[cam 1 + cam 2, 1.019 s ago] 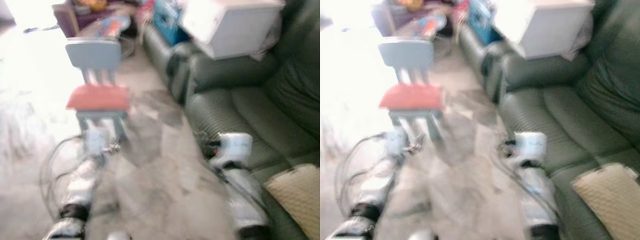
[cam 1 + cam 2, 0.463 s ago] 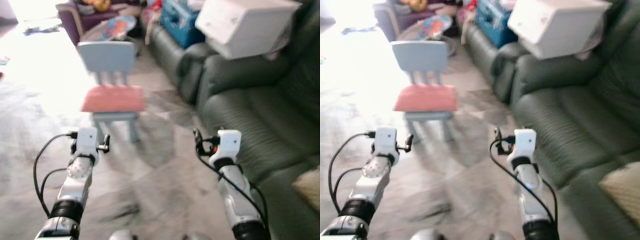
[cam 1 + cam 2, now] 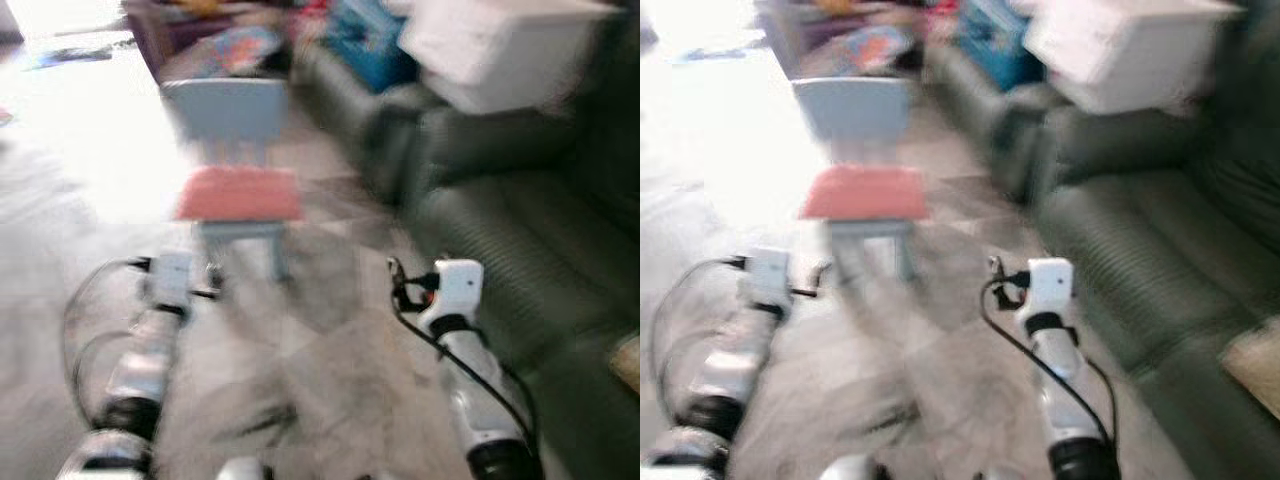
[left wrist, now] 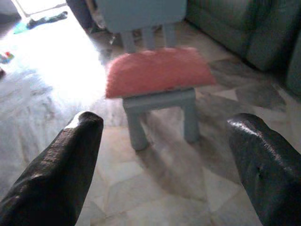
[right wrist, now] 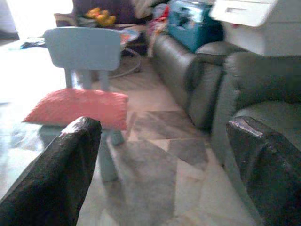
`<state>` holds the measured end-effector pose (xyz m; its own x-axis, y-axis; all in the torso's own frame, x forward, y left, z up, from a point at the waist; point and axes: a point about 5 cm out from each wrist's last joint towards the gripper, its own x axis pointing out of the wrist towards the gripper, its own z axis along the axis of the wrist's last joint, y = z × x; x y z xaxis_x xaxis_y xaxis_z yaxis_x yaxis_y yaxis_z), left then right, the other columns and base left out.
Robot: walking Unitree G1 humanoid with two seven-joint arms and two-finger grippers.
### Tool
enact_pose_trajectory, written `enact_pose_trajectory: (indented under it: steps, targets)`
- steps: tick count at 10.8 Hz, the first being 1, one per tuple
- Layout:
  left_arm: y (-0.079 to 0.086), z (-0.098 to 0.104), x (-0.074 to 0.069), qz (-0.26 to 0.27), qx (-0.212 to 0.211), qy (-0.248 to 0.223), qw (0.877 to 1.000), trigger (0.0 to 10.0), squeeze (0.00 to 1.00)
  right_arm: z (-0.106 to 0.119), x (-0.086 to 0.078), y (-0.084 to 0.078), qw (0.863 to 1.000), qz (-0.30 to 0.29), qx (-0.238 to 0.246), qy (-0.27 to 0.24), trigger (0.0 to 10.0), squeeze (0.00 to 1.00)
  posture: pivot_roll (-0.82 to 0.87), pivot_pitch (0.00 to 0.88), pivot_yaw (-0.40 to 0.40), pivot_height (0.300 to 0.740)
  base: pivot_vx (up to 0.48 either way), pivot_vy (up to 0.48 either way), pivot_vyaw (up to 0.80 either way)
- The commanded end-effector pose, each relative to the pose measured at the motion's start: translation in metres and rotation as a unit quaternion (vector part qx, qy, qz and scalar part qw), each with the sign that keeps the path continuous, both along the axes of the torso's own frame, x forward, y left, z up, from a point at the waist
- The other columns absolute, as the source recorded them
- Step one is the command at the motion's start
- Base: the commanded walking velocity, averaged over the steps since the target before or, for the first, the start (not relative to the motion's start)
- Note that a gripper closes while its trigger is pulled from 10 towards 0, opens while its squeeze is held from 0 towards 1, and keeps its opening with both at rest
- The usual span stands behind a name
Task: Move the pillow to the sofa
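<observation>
Both hands, left hand [image 4: 164,155] and right hand [image 5: 160,160], fingers spread apart and empty, face a red pillow [image 4: 157,70] on a small blue chair [image 5: 83,49] beside the green sofa [image 5: 244,89].

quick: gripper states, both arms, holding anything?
Left gripper: open, holding nothing, aimed at the pink pillow on the chair.
Right gripper: open, holding nothing.

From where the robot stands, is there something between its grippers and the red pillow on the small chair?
Nothing visible. Bare floor lies between the open left gripper, the open right gripper and the red pillow on the blue chair.
</observation>
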<state>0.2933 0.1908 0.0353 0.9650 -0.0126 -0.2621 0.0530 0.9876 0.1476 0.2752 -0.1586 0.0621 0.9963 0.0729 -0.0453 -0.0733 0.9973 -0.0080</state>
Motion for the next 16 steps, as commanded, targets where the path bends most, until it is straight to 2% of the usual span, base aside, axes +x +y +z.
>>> enact_pose_trajectory:
  steps: [1, 3, 5, 7, 8, 9, 11, 12, 13, 14, 16]
  targets:
    - [-0.003, -0.004, -0.005, -0.007, -0.004, 0.005, 1.000, 10.0, 0.00, 0.001, 0.000, -0.004, 1.000, -0.008, -0.002, 0.000, 10.0, 0.00, 0.01, 0.000, -0.017, 0.740, 0.000, 0.000, 0.75]
    - [-0.008, -0.006, -0.008, -0.008, -0.023, 0.004, 1.000, 10.0, 0.00, -0.002, -0.002, -0.009, 1.000, -0.016, -0.009, 0.004, 10.0, 0.00, 0.00, 0.000, -0.013, 0.740, 0.000, 0.000, 0.76]
    - [-0.009, -0.002, -0.004, -0.007, -0.028, -0.003, 1.000, 10.0, 0.00, -0.003, -0.002, -0.010, 1.000, -0.022, -0.010, 0.005, 10.0, 0.00, 0.00, 0.000, -0.012, 0.740, 0.000, 0.000, 0.75]
    - [0.001, -0.001, -0.005, 0.013, -0.020, -0.004, 1.000, 10.0, 0.00, -0.004, -0.005, -0.014, 0.999, -0.033, -0.013, 0.006, 10.0, 0.00, 0.00, 0.000, -0.008, 0.740, 0.000, 0.000, 0.67]
    - [0.029, 0.005, -0.016, 0.097, 0.036, -0.033, 0.994, 10.0, 0.00, -0.009, -0.017, -0.024, 0.999, -0.049, -0.013, 0.016, 10.0, 0.00, 0.01, 0.000, -0.011, 0.740, 0.000, 0.000, 0.00]
    - [0.039, 0.005, -0.024, 0.132, 0.057, -0.041, 0.989, 10.0, 0.00, -0.011, -0.025, -0.029, 0.998, -0.056, -0.011, 0.024, 10.0, 0.00, 0.01, 0.000, -0.013, 0.740, 0.000, 0.000, 0.00]
    - [0.036, -0.012, -0.038, 0.086, 0.056, -0.007, 0.995, 10.0, 0.00, -0.016, -0.031, -0.036, 0.997, -0.062, -0.009, 0.036, 10.0, 0.00, 0.02, 0.000, -0.027, 0.740, 0.000, 0.000, 0.00]
    - [0.051, -0.010, -0.030, 0.084, 0.050, 0.004, 0.995, 10.0, 0.00, -0.012, -0.023, -0.035, 0.998, -0.056, -0.011, 0.031, 10.0, 0.00, 0.02, 0.000, -0.033, 0.740, 0.000, 0.000, 0.00]
    - [0.054, -0.002, -0.026, 0.087, 0.041, -0.003, 0.995, 10.0, 0.00, -0.009, -0.020, -0.034, 0.998, -0.056, -0.010, 0.025, 10.0, 0.00, 0.02, 0.000, -0.032, 0.740, 0.000, 0.000, 0.00]
    - [0.050, 0.003, -0.033, 0.075, 0.024, -0.012, 0.997, 10.0, 0.00, -0.006, -0.021, -0.035, 0.998, -0.059, -0.008, 0.021, 10.0, 0.00, 0.02, 0.000, -0.030, 0.740, 0.000, 0.000, 0.00]
    - [0.037, -0.004, -0.054, 0.079, -0.008, -0.010, 0.997, 10.0, 0.00, -0.009, -0.027, -0.034, 0.998, -0.064, -0.003, 0.026, 10.0, 0.00, 0.04, 0.000, -0.040, 0.740, 0.000, 0.000, 0.00]
